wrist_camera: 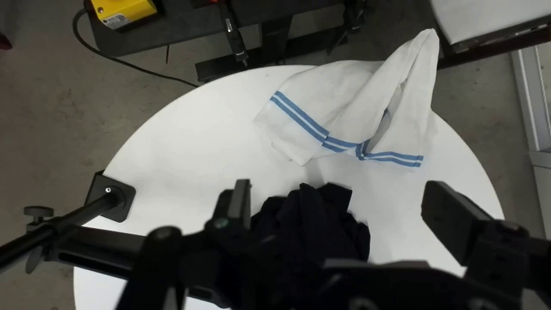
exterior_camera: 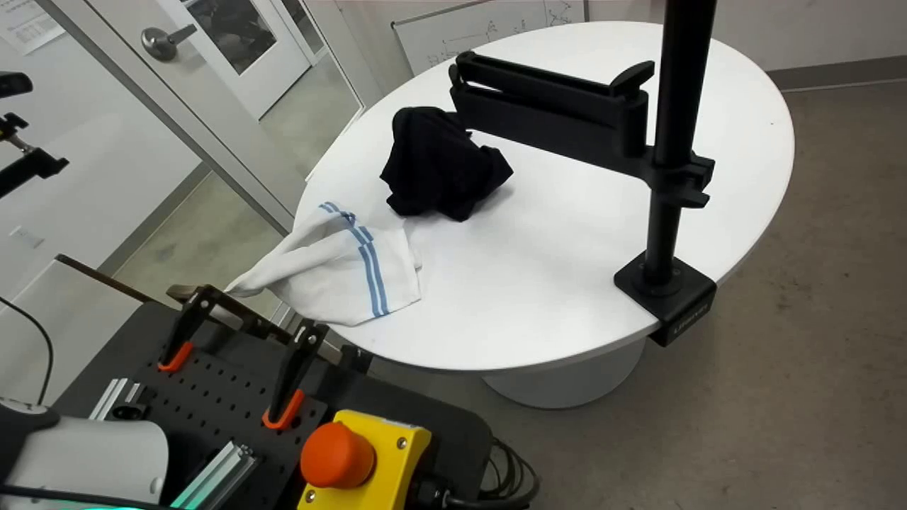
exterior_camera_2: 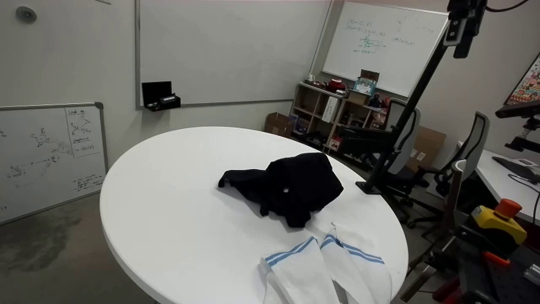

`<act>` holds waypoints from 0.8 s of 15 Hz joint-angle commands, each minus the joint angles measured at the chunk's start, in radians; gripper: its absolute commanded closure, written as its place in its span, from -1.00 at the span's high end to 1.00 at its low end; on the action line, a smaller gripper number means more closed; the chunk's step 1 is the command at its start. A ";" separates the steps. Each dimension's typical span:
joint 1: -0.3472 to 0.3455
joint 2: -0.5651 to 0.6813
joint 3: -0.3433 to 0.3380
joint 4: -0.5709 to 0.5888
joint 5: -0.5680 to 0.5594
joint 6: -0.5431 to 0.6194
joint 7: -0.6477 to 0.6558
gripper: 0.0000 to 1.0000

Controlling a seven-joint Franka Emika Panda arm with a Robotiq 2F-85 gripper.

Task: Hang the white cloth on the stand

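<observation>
The white cloth with blue stripes lies crumpled on the round white table, one end reaching past its edge. It also shows in an exterior view and the wrist view. The black stand is a pole clamped at the table edge with a folded side arm; it also shows in an exterior view and the wrist view. My gripper is open and empty, above the table, with the dark cloth below it and the white cloth farther up the wrist view.
A bunched dark cloth lies beside the white cloth, near the end of the stand's arm. A black cart with clamps and a yellow box with a red button stands by the table. A glass door and whiteboards surround the table.
</observation>
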 commanded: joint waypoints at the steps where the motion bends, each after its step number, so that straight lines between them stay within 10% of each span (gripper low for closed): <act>1: 0.040 0.010 0.042 -0.032 -0.016 0.034 -0.012 1.00; 12: 0.177 0.114 0.178 -0.142 -0.111 0.271 -0.069 1.00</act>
